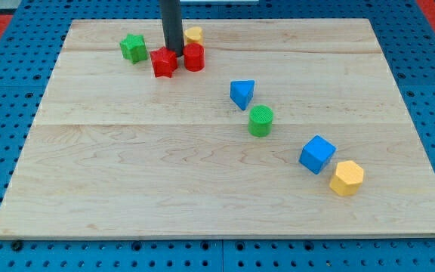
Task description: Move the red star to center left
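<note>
The red star point(163, 63) lies near the view's top left on the wooden board point(127, 189). My tip point(174, 52) stands at the star's upper right edge, touching or nearly touching it, in the gap between the star and a red cylinder point(194, 57). The dark rod rises straight up from there out of the view's top. A green star point(133, 48) lies just left of the red star, apart from it. A yellow block point(194, 35) sits behind the red cylinder, partly hidden by it.
A blue triangular block point(242, 94) and a green cylinder point(260, 121) lie at the middle right. A blue cube point(317, 154) and a yellow hexagonal block point(347, 178) lie at the lower right. A blue perforated base surrounds the board.
</note>
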